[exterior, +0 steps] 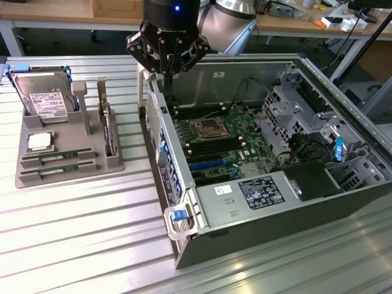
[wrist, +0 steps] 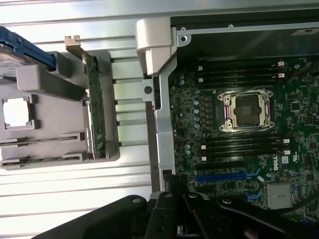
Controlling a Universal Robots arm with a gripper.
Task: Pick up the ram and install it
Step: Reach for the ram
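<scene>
Above far-left wall of open black computer case [exterior: 257, 236], hovering with black end effector [exterior: 166, 75] clenched on nothing; long green ram stick [exterior: 58, 155] lying in grey tray [exterior: 73, 139] toward exterior view's left, axis running left-right.

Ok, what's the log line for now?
gripper: shut, above computer case edge | ram: lying in grey tray, not picked up

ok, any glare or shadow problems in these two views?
Exterior view: bright glare bands across the ribbed table, while the motherboard is dim and partly in shadow. Wrist view: the processor chip and the case corner bracket are washed out white, the table slats are also bright, and one bank of memory slots is in shadow.
</scene>
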